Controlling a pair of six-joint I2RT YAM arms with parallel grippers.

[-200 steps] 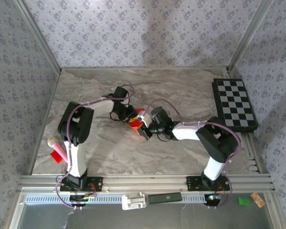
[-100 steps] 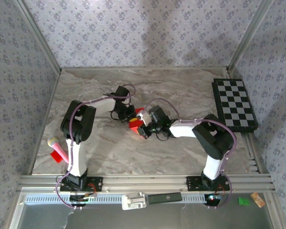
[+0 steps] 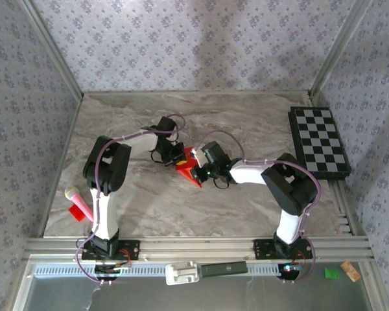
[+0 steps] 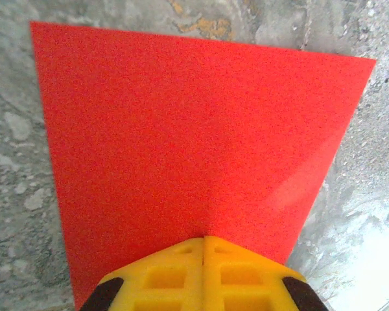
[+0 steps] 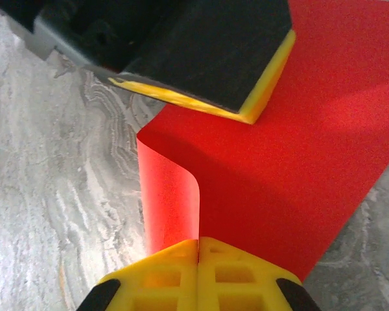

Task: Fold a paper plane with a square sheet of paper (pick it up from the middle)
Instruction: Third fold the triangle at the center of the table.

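The square sheet of paper (image 3: 188,171) is bright red and lies bent at the middle of the marble table (image 3: 246,123), between my two grippers. My left gripper (image 3: 179,159) sits at its far-left side. In the left wrist view the sheet (image 4: 181,129) spreads out ahead and my left gripper (image 4: 203,238) is shut, the paper running into its tips. My right gripper (image 3: 196,167) comes in from the right. In the right wrist view it (image 5: 198,241) is shut on a curled-up edge of the sheet (image 5: 298,168), and a left finger (image 5: 207,58) rests on the paper ahead.
A black-and-white chequered board (image 3: 319,141) lies at the table's right edge. A pink and yellow object (image 3: 78,199) and a small red scrap (image 3: 76,213) sit near the left arm's base. Patterned walls close in the table on three sides.
My left gripper has closed on the sheet. The right arm has come down a little with the paper's edge, and the red shape now lies lower and more pointed.
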